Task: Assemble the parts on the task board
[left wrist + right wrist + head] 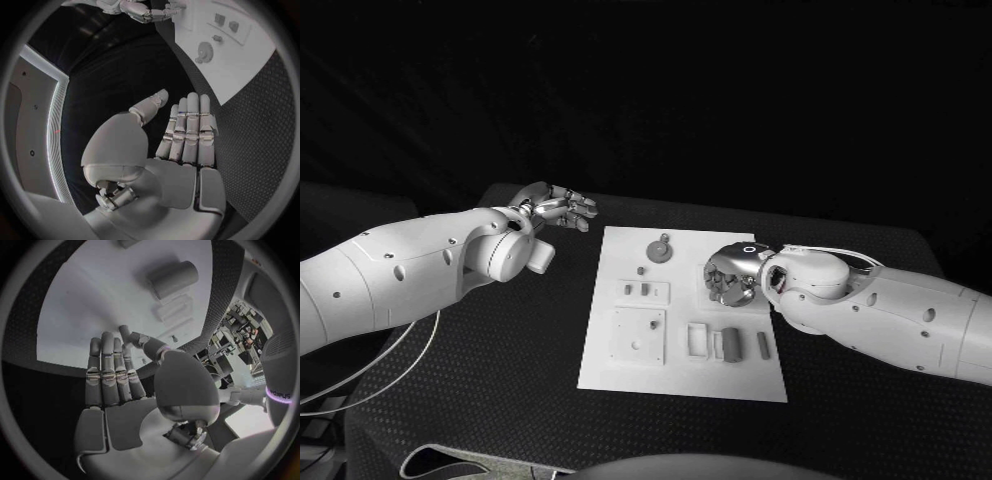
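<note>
Both robot hands are holding nothing: left robot hand [557, 208] is hovering released beside the task board [620, 370]; right robot hand [730, 272] is hanging over its parts [727, 344], fingers curled.

A white task board [620, 345] is being shown on a black, finely dotted table [473, 400]. Grey parts [728, 344] are lying on it, and silver hands are being carried by white arms [387, 275].

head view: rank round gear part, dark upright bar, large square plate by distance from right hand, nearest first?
From the right hand, over the white task board:
1. Dark upright bar, near the board's right edge, just below the hand.
2. Round grey gear part, at the board's far end.
3. Large square white plate, on the board's left side; clearly farther than the gear.
</note>
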`<state>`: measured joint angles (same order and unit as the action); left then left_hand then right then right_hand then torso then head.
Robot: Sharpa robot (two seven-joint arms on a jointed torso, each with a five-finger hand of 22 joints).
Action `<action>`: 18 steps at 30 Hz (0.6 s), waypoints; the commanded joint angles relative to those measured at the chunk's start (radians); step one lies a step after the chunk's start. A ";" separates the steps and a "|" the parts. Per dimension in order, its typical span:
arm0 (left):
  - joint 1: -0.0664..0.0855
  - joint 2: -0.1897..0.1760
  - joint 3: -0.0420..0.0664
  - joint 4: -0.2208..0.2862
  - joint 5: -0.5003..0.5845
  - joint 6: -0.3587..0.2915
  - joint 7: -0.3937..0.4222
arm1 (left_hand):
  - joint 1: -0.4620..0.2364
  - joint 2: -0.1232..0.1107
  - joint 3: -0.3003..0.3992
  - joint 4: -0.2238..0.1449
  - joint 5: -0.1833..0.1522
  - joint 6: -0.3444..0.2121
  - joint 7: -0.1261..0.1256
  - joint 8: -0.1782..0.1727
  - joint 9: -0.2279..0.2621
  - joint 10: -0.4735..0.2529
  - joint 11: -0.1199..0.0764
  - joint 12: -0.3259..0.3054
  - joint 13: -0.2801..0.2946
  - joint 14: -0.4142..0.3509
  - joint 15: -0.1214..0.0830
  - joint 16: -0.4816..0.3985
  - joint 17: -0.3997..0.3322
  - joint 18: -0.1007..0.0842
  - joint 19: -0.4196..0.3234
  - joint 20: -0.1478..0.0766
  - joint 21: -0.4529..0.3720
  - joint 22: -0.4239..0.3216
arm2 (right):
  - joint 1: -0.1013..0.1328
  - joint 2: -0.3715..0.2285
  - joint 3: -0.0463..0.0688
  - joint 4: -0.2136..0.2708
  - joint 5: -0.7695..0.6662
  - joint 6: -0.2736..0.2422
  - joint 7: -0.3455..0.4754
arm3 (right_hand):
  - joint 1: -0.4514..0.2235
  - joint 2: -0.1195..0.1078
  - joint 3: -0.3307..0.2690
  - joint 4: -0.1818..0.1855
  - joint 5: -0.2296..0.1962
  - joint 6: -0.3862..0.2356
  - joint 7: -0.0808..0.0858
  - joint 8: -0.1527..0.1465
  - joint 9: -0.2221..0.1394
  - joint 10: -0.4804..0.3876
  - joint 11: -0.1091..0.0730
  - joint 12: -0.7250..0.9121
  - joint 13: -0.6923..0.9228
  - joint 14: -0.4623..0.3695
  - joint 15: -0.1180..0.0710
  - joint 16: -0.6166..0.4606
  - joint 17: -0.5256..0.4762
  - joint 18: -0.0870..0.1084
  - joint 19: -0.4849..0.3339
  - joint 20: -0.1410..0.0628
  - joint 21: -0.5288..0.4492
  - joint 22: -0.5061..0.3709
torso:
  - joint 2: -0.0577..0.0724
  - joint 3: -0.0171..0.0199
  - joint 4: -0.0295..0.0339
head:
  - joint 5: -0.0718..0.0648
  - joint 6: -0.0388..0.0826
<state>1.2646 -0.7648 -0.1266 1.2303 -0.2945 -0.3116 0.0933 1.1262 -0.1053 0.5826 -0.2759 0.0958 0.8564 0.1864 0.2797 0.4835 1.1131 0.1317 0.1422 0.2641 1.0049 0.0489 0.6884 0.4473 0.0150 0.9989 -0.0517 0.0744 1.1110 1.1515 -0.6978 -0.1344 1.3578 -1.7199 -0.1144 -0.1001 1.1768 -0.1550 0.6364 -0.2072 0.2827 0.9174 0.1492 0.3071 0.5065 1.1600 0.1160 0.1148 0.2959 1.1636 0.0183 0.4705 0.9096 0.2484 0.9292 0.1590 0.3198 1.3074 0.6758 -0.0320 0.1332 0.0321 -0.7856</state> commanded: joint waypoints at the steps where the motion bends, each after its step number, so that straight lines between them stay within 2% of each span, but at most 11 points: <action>1: 0.001 0.003 0.001 0.001 0.002 0.013 0.011 | -0.007 0.000 -0.007 0.000 0.001 -0.006 0.001 0.006 -0.002 -0.004 0.000 0.003 -0.001 0.002 0.003 -0.005 0.001 -0.003 -0.001 0.005 -0.006 -0.001 | -0.007 0.005 -0.001 -0.003 -0.020 -0.001 0.001 | -0.002 0.009 0.001 -0.007 0.004 0.007 0.000 0.005 -0.001 0.006 -0.001 0.005 0.001 0.003 -0.004 0.007 -0.001 0.013 0.006 0.000 0.005 0.022 | 0.000 0.0001 0.0010 | 0.002 -0.002; 14: 0.001 0.002 0.001 0.001 0.002 0.014 0.007 | -0.007 0.000 -0.007 0.000 0.001 -0.007 0.001 0.006 -0.002 -0.005 0.000 0.003 -0.002 0.002 0.003 -0.006 0.003 -0.003 -0.002 0.004 -0.006 -0.002 | -0.014 0.013 -0.003 -0.018 -0.021 -0.006 -0.004 | -0.008 0.009 0.001 -0.007 0.005 0.008 0.001 0.004 -0.003 0.007 -0.001 0.004 0.000 0.005 -0.005 0.007 -0.001 0.013 0.009 -0.001 0.007 0.022 | 0.000 0.0000 -0.0002 | 0.006 -0.008; 16: 0.001 0.002 0.001 0.001 0.002 0.014 0.007 | -0.008 0.000 -0.007 0.000 0.001 -0.007 0.001 0.006 -0.002 -0.005 0.000 0.003 -0.002 0.002 0.003 -0.006 0.003 -0.003 -0.002 0.004 -0.006 -0.002 | -0.015 0.013 -0.003 -0.017 -0.024 -0.009 -0.006 | -0.008 0.013 0.003 -0.007 0.005 0.010 0.001 0.005 -0.003 0.008 -0.002 0.004 0.001 0.006 -0.005 0.008 -0.001 0.013 0.010 -0.002 0.007 0.022 | 0.000 0.0000 -0.0002 | 0.006 -0.008; 18: 0.001 0.003 0.001 0.001 0.002 0.014 0.007 | -0.008 0.000 -0.007 0.001 0.001 -0.007 0.001 0.006 -0.002 -0.005 0.000 0.003 -0.002 0.002 0.003 -0.006 0.004 -0.003 -0.002 0.004 -0.006 -0.002 | -0.015 0.012 -0.003 -0.017 -0.025 -0.023 -0.005 | -0.008 0.027 0.006 -0.011 0.005 0.020 -0.002 0.009 -0.003 0.019 -0.006 0.009 0.003 0.010 -0.008 0.010 -0.001 0.013 0.013 -0.004 0.009 0.022 | 0.000 0.0001 -0.0005 | 0.006 -0.008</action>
<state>1.2646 -0.7644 -0.1266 1.2298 -0.2945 -0.3101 0.0922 1.1262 -0.1053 0.5826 -0.2759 0.0959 0.8565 0.1864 0.2796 0.4826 1.1131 0.1318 0.1422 0.2632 1.0049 0.0489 0.6884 0.4491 0.0151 0.9989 -0.0517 0.0744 1.1103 1.1374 -0.6860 -0.1373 1.3398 -1.7283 -0.1229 -0.1021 1.1689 -0.1349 0.6434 -0.2141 0.2827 0.9303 0.1462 0.3119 0.5041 1.1731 0.1106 0.1199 0.2974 1.1702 0.0119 0.4741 0.9094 0.2484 0.9342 0.1553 0.3234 1.3077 0.6758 -0.0319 0.1329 0.0380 -0.7938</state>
